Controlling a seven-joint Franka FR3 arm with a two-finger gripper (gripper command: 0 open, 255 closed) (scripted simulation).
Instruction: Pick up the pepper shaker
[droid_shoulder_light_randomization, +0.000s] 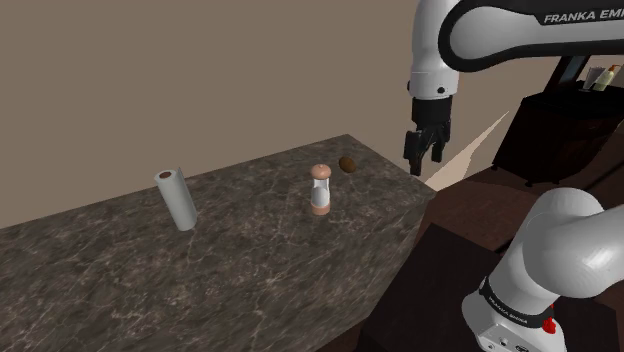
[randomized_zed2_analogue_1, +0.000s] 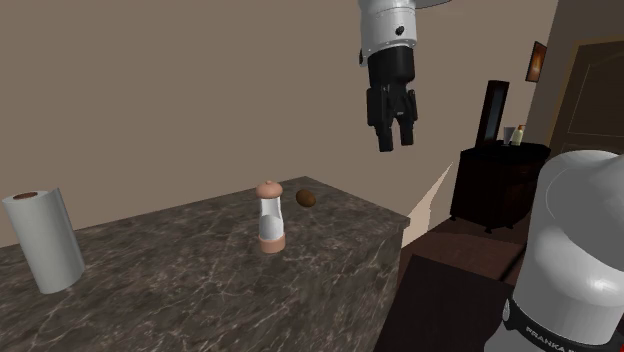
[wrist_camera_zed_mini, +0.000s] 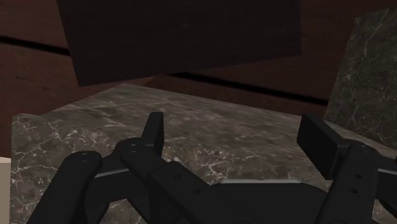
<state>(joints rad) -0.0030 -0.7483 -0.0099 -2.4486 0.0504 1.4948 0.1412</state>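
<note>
The pepper shaker (droid_shoulder_light_randomization: 320, 190) (randomized_zed2_analogue_1: 270, 217) stands upright on the dark marbled counter (droid_shoulder_light_randomization: 250, 270) (randomized_zed2_analogue_1: 200, 300); it has a tan knob on top, a pale body and a tan base. My black gripper (droid_shoulder_light_randomization: 425, 162) (randomized_zed2_analogue_1: 396, 143) hangs in the air, high above the counter's corner, to the shoulder view's right of the shaker and well apart from it. In the wrist view the gripper (wrist_camera_zed_mini: 236, 137) is open, its fingers (wrist_camera_zed_mini: 154, 130) wide apart with nothing between them, and the counter's stone (wrist_camera_zed_mini: 222, 121) lies below.
A small brown rounded thing (droid_shoulder_light_randomization: 348, 164) (randomized_zed2_analogue_1: 306, 198) lies just behind the shaker. A paper towel roll (droid_shoulder_light_randomization: 177, 199) (randomized_zed2_analogue_1: 43, 240) stands further along the counter. A dark cabinet (randomized_zed2_analogue_1: 500, 185) with bottles (droid_shoulder_light_randomization: 600, 78) stands beyond the counter's end.
</note>
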